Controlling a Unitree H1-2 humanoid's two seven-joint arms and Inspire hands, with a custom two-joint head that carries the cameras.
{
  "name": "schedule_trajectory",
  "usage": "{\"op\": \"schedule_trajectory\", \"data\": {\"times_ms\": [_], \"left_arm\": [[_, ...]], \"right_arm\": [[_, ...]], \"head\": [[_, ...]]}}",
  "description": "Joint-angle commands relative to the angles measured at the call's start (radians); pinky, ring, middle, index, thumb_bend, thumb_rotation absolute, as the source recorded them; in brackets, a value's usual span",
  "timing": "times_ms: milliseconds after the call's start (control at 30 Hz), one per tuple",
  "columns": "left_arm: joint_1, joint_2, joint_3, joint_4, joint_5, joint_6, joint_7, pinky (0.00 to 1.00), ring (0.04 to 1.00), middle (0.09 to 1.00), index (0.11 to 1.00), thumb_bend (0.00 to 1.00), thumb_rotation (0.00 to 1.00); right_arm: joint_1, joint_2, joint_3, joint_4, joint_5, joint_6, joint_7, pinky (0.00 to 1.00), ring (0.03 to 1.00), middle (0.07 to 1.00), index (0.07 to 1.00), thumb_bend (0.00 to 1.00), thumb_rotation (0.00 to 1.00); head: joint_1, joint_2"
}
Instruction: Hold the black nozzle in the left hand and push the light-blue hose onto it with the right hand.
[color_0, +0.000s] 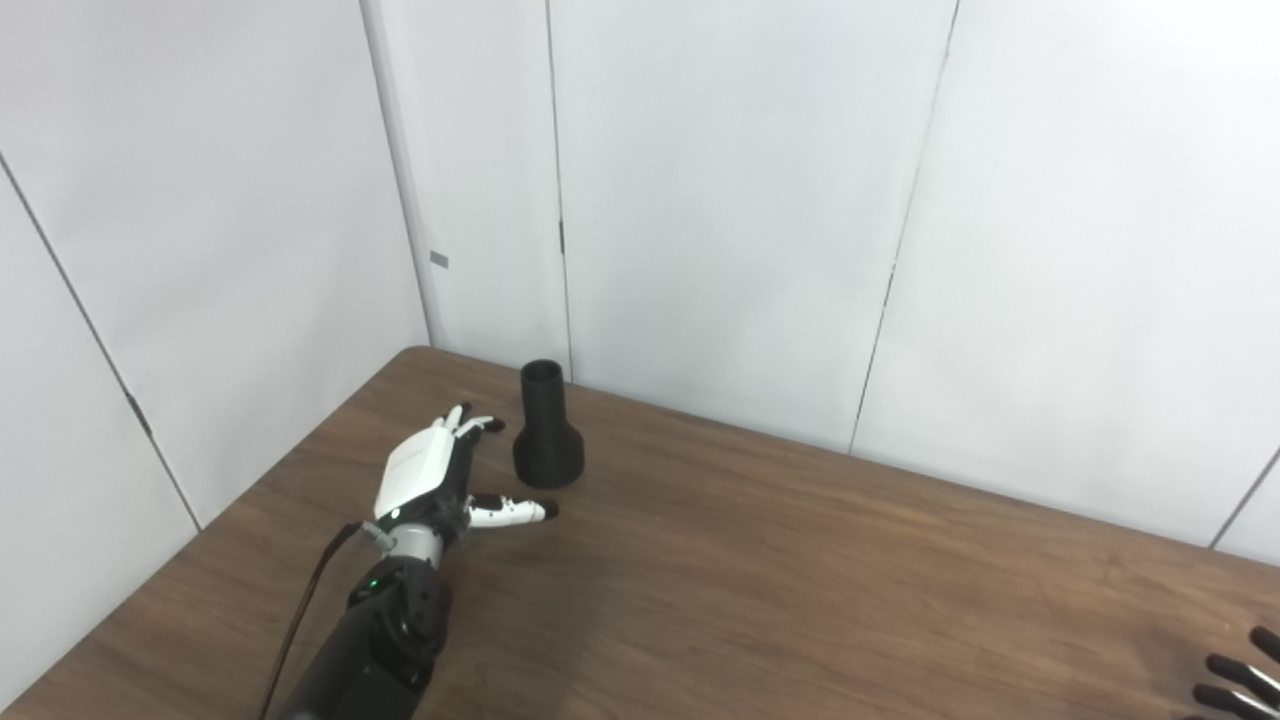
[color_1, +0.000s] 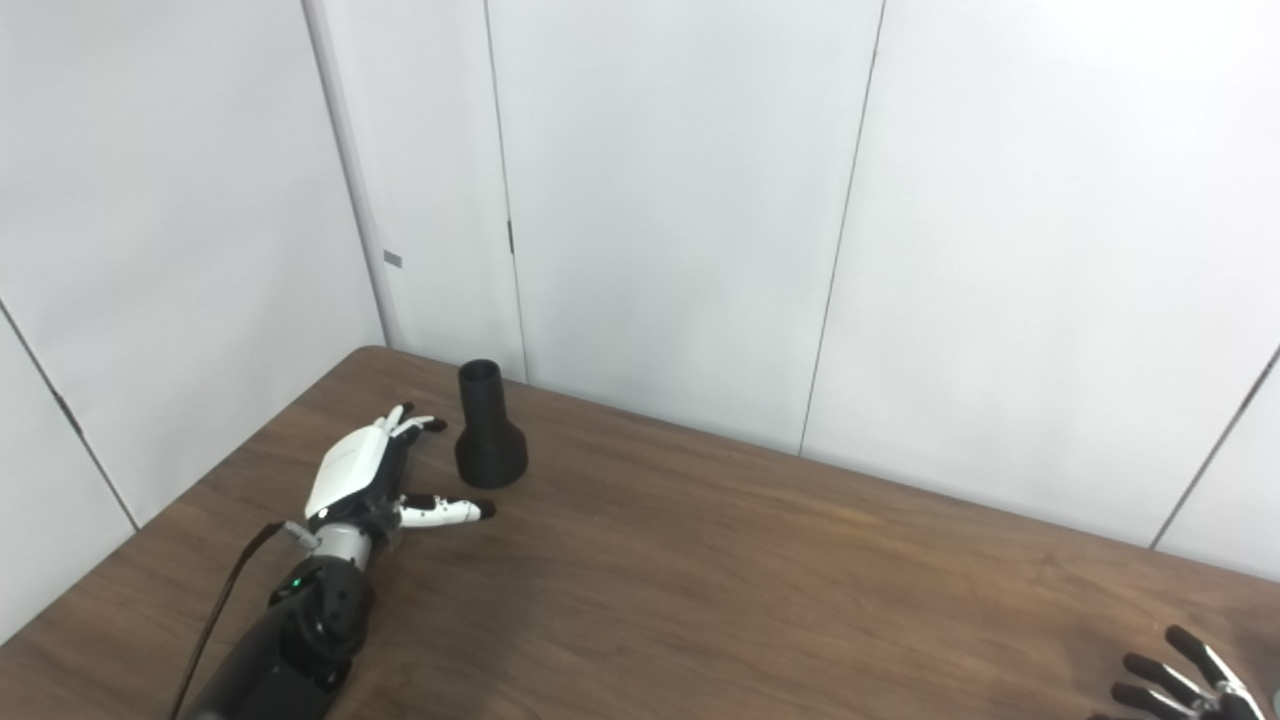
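Left hand: the left hand (color_0: 425, 475) is spread and empty, its white back up, low over the table (color_0: 800, 580) near the far left corner.
Fingers: the fingers (color_0: 470, 422) reach toward the back wall; the thumb (color_0: 515, 510) sticks out to the right, its tip just in front of the nozzle's base.
Nozzle: the black nozzle (color_0: 546, 428) stands just right of the left hand, apart from it as far as can be seen.
Nozzle axis: upright, the long axis vertical; the wide flared base sits on the wood and the narrow open neck points up.
Right hand: the right hand (color_1: 1185, 680) is at the bottom right corner, well apart from the nozzle; only dark fingertips show, spread apart with nothing between them.
Surroundings: white wall panels (color_0: 740, 200) rise behind the table's far edge.
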Motion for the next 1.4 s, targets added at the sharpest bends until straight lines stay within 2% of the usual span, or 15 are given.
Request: {"op": "schedule_trajectory", "data": {"times_ms": [0, 333, 467, 800, 1000, 1133, 1267, 1367], "left_arm": [[-0.066, 0.026, -0.007, 0.017, 0.016, -0.006, 0.037, 1.0, 1.0, 1.0, 0.852, 1.0, 0.38], [-0.165, -0.004, -0.017, 0.209, -0.041, -0.05, 0.131, 1.0, 1.0, 1.0, 0.849, 1.0, 0.38], [-0.185, -0.005, -0.028, 0.244, -0.054, -0.059, 0.151, 1.0, 1.0, 1.0, 0.852, 1.0, 0.37], [-0.237, -0.001, -0.052, 0.284, -0.099, -0.045, 0.106, 1.0, 1.0, 1.0, 0.862, 1.0, 0.41], [-0.246, -0.003, -0.075, 0.291, -0.108, -0.046, 0.095, 1.0, 1.0, 1.0, 0.826, 1.0, 0.4], [-0.247, -0.007, -0.086, 0.302, -0.113, -0.048, 0.105, 1.0, 1.0, 0.981, 0.79, 1.0, 0.39], [-0.242, -0.002, -0.103, 0.308, -0.103, -0.047, 0.113, 1.0, 1.0, 0.97, 0.763, 1.0, 0.37], [-0.241, 0.002, -0.115, 0.323, -0.093, -0.045, 0.129, 1.0, 1.0, 0.959, 0.745, 1.0, 0.36]], "right_arm": [[0.051, 0.032, 0.011, 0.023, 0.004, -0.025, -0.007, 0.55, 0.663, 0.725, 0.822, 0.87, 0.33], [0.057, 0.031, 0.018, 0.014, -0.009, -0.036, -0.007, 0.55, 0.67, 0.731, 0.828, 0.88, 0.32], [0.061, 0.031, 0.023, 0.005, -0.013, -0.03, -0.008, 0.57, 0.68, 0.738, 0.837, 0.88, 0.32], [0.07, 0.024, 0.033, -0.026, 0.0, -0.013, 0.012, 0.59, 0.71, 0.756, 0.832, 0.84, 0.35], [0.074, 0.025, 0.037, -0.04, -0.004, -0.003, 0.006, 0.61, 0.719, 0.766, 0.849, 0.83, 0.34], [0.078, 0.028, 0.039, -0.056, -0.011, 0.011, 0.001, 0.62, 0.739, 0.777, 0.864, 0.81, 0.32], [0.079, 0.033, 0.039, -0.07, -0.008, 0.03, -0.002, 0.63, 0.748, 0.776, 0.865, 0.78, 0.35], [0.082, 0.042, 0.033, -0.089, 0.036, 0.058, 0.012, 0.69, 0.78, 0.786, 0.87, 0.72, 0.3]], "head": [[-0.002, 0.0], [-0.008, 0.006], [-0.01, 0.007], [-0.02, 0.013], [-0.023, 0.016], [-0.03, 0.019], [-0.031, 0.019], [-0.029, 0.021]]}}
